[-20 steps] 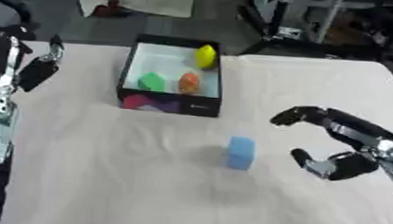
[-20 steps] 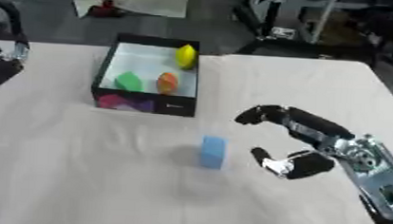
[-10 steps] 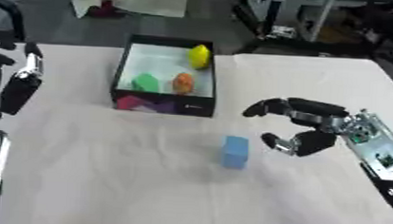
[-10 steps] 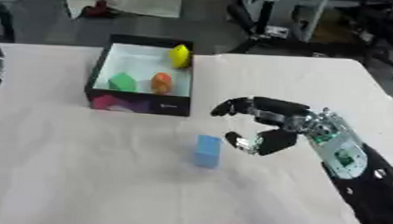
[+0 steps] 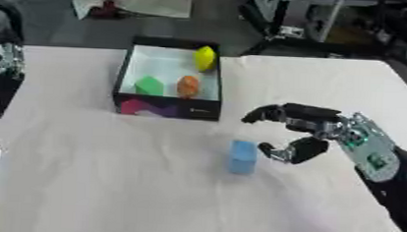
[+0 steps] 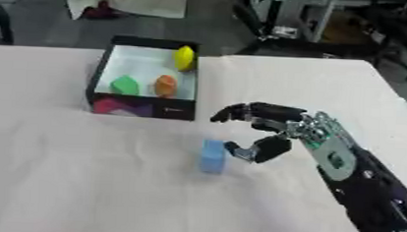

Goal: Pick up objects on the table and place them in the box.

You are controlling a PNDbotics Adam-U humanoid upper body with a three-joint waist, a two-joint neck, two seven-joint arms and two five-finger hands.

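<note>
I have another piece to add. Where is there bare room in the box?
In the black box, the white floor between the yellow piece at the far right corner and the green piece is bare. The near side is crowded: green piece and orange piece side by side.

Twin head-mounted eyes, angled down at one shared table [image 5: 83, 181], slightly offset.

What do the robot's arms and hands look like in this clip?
The right hand has black fingers on a silver-grey back plate with a small green mark; its forearm is black. At the view's left edge the left hand shows black with silver parts, and the left arm's silver-grey casing appears lower down.
</note>
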